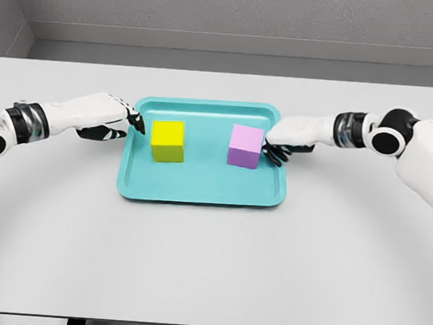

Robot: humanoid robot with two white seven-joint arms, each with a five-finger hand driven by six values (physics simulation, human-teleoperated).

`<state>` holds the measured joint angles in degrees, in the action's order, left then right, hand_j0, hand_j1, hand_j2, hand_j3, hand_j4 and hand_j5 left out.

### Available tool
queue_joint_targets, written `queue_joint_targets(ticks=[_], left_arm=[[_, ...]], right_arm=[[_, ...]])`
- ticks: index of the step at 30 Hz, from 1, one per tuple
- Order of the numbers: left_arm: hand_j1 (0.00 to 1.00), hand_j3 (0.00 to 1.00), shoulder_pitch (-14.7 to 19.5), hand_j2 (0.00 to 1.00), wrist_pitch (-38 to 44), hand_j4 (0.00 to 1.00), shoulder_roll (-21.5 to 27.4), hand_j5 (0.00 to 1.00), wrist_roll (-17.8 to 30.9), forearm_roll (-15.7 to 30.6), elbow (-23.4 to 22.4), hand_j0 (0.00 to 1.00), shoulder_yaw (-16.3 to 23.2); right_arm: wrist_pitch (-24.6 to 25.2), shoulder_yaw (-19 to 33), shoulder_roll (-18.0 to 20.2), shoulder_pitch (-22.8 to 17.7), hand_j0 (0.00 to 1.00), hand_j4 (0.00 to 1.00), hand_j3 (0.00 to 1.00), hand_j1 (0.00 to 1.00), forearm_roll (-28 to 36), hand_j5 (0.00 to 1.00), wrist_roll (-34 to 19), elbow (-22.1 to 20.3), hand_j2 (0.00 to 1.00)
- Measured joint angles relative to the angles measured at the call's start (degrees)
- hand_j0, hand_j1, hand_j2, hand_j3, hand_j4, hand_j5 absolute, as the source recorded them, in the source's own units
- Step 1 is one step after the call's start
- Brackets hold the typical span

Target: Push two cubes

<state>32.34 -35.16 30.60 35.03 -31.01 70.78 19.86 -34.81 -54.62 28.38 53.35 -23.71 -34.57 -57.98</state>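
A yellow cube [167, 140] sits in the left half of a teal tray [200, 189], and a purple cube [245, 146] sits in the right half. My left hand [127, 120] reaches in over the tray's left rim, fingers curled, its fingertips a short gap left of the yellow cube. My right hand [275, 146] comes over the right rim with curled fingers, its fingertips touching or nearly touching the purple cube's right face. Neither hand holds anything.
The tray lies at the middle of a pale grey table [209, 266]. A grey wall runs behind the table's far edge.
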Motion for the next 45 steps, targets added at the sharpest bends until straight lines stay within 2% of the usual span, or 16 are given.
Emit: queue_joint_targets(ticks=[28, 37, 45], left_arm=[[0.56, 0.56, 0.0, 0.56, 0.52, 0.56, -3.71, 0.56, -0.13, -0.16, 0.23, 0.56, 0.22], [0.55, 0.55, -0.09, 0.55, 0.08, 0.55, -1.91, 0.55, -0.02, -0.8, -0.07, 0.55, -0.26], [0.55, 0.55, 1.67, 0.55, 0.01, 0.55, -4.22, 0.55, 0.0, -0.97, -4.48, 0.55, -0.26]], right_arm=[[-0.31, -0.88, -3.39, 2.02, 0.14, 0.14, 0.14, 0.14, -0.76, 0.14, -0.41, 2.26, 0.14], [-0.3, -1.46, -4.86, 2.46, 0.14, 0.14, 0.14, 0.14, -0.69, 0.14, -0.43, 3.68, 0.14], [-0.29, -1.51, -6.12, 3.25, 0.14, 0.14, 0.14, 0.14, -0.62, 0.14, -0.41, 7.06, 0.14]])
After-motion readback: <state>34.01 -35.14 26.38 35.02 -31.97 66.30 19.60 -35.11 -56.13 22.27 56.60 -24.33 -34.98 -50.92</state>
